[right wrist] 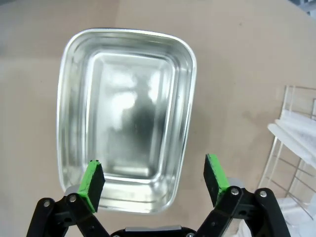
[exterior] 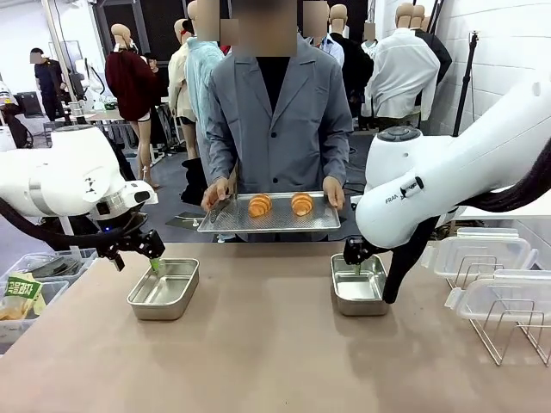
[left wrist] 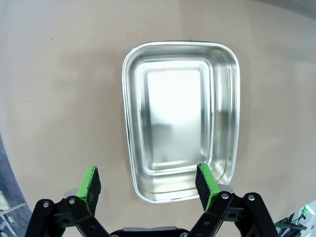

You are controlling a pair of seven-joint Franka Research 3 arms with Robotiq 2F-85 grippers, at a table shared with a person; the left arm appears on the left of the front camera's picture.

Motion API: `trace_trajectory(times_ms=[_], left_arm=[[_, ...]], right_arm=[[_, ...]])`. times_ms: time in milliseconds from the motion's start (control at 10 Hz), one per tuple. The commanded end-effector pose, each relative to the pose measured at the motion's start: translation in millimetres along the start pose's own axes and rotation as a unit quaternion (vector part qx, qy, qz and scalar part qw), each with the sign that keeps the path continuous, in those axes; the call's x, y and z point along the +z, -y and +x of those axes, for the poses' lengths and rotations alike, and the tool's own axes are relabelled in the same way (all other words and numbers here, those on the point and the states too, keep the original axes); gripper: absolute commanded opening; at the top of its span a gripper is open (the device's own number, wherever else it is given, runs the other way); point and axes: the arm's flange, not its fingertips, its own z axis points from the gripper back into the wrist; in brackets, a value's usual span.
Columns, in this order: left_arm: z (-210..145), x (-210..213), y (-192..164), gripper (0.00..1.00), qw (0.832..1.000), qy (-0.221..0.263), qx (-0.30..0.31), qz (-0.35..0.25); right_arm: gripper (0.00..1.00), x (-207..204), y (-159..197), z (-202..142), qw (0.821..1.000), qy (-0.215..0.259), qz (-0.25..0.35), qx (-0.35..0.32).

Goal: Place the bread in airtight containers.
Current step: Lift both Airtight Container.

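Two golden croissants, one on the left (exterior: 260, 205) and one on the right (exterior: 302, 204), lie on a perforated steel tray (exterior: 269, 222) that a person holds with both hands above the table's far edge. Two steel tubs stand on the table with nothing inside, the left tub (exterior: 164, 289) (left wrist: 180, 118) and the right tub (exterior: 358, 285) (right wrist: 126, 116). My left gripper (exterior: 142, 255) (left wrist: 150, 185) hangs open over the far left end of the left tub. Above the right tub's far end my right gripper (exterior: 357, 258) (right wrist: 154, 180) is open too.
Clear plastic lids (exterior: 485, 252) lean in a wire rack (exterior: 504, 314) at the right. Bins (exterior: 34, 288) with packets sit at the left edge. The brown tabletop in front of the tubs is bare.
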Motion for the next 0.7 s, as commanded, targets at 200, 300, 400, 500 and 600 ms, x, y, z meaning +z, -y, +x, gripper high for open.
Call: trace_trajectory(times_ms=[200,300,400,500,600], left_arm=[[30.8,-33.6,-14.1,1.00,0.999,-0.037,0.010,-0.013],[35.2,-43.0,-17.7,1.00,0.999,-0.043,0.013,-0.017],[39.0,-50.2,-21.7,1.00,0.999,-0.048,0.016,-0.019],[40.6,-54.1,-22.3,1.00,0.998,-0.051,0.011,-0.023],[41.6,-59.0,-21.4,1.00,0.998,-0.057,0.008,-0.027]], right_arm=[[1.00,-34.2,-6.4,9.0,0.999,-0.033,-0.001,-0.023],[1.00,-41.5,-4.5,9.3,0.999,-0.039,0.005,-0.026],[1.00,-46.5,-3.6,10.8,0.999,-0.040,0.008,-0.033],[1.00,-48.6,-3.0,11.2,0.999,-0.037,0.011,-0.039],[1.00,-52.9,-0.2,12.3,0.998,-0.039,0.014,-0.046]])
